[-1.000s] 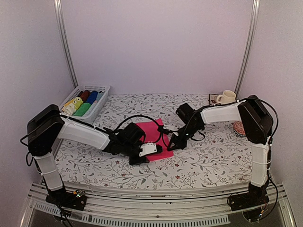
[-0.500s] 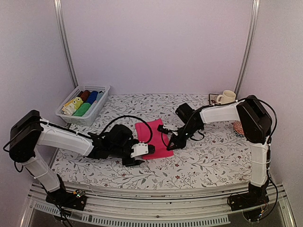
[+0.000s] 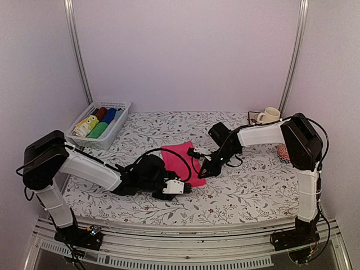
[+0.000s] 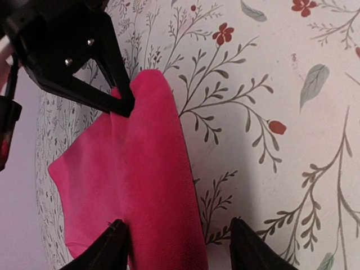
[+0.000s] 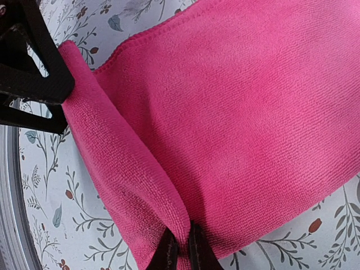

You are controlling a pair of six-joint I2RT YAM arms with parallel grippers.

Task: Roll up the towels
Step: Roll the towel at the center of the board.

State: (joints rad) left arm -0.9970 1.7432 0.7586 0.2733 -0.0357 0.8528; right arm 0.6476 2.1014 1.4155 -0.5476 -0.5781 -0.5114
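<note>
Floral-print tabletop [image 3: 253,185], pale walls.
Pink towel [image 3: 181,157]: one, at centre, near-right edge folded over.
Left gripper [image 4: 179,248]: jaws apart astride the fold's near end, gripping nothing.
Right gripper [image 5: 181,250]: closed, pinching the fold's right end.
Basket [image 3: 121,105]: one, far left, holding one lime-yellow patterned towel [image 3: 84,126] beside dark red, blue and green rolls [image 3: 104,119].
Mug [image 3: 269,115]: one, far right.

Pale lilac walls [image 3: 185,50], two metal posts [image 3: 77,50] — floral tablecloth [image 3: 247,191] underneath.

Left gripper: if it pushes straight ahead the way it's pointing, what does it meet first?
The pink towel: its folded edge lies between the left gripper's open fingers. Farther along that line the right gripper pinches the same fold, though depth is unclear.
</note>
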